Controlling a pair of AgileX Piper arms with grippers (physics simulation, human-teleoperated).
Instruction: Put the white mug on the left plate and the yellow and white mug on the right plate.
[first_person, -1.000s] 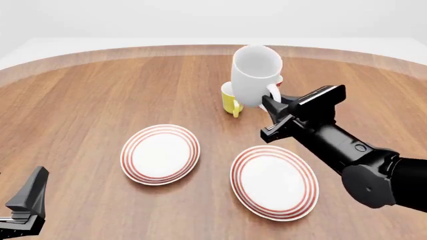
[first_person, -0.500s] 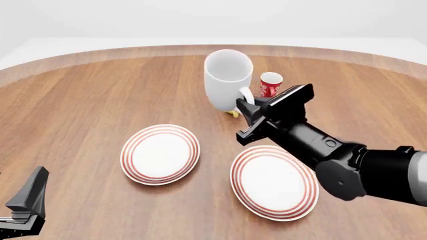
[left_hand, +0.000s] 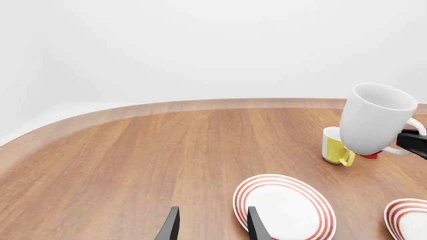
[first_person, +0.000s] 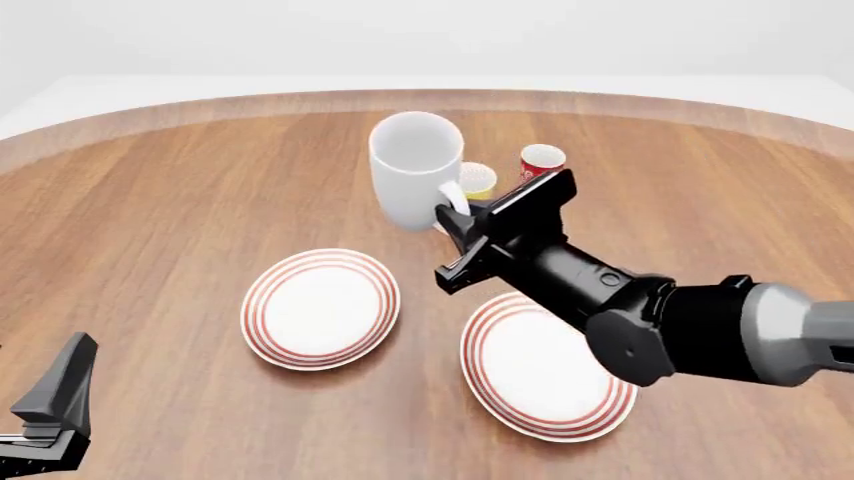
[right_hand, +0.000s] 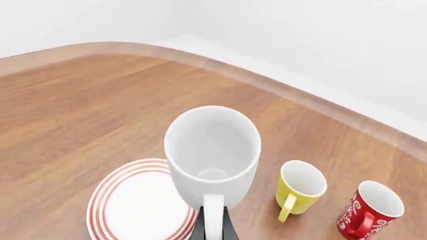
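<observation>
My right gripper (first_person: 451, 216) is shut on the handle of the large white mug (first_person: 414, 170), which hangs in the air above the table, beyond the two plates. In the right wrist view the white mug (right_hand: 212, 152) fills the centre with its handle between my fingers. The yellow and white mug (first_person: 477, 181) stands on the table just behind it, partly hidden; it shows fully in the right wrist view (right_hand: 299, 188) (left_hand: 335, 147). The left plate (first_person: 320, 307) and right plate (first_person: 547, 364) lie empty. My left gripper (left_hand: 210, 230) is open, low at the near left.
A red-and-white patterned cup (first_person: 539, 163) stands beside the yellow mug at the back. The wooden table's far edge (first_person: 267, 100) runs straight behind them. My right arm (first_person: 667, 320) reaches over the right plate.
My right gripper has carried the white mug leftward and slightly nearer, uncovering the yellow mug and the red cup behind it. The left arm has not moved.
</observation>
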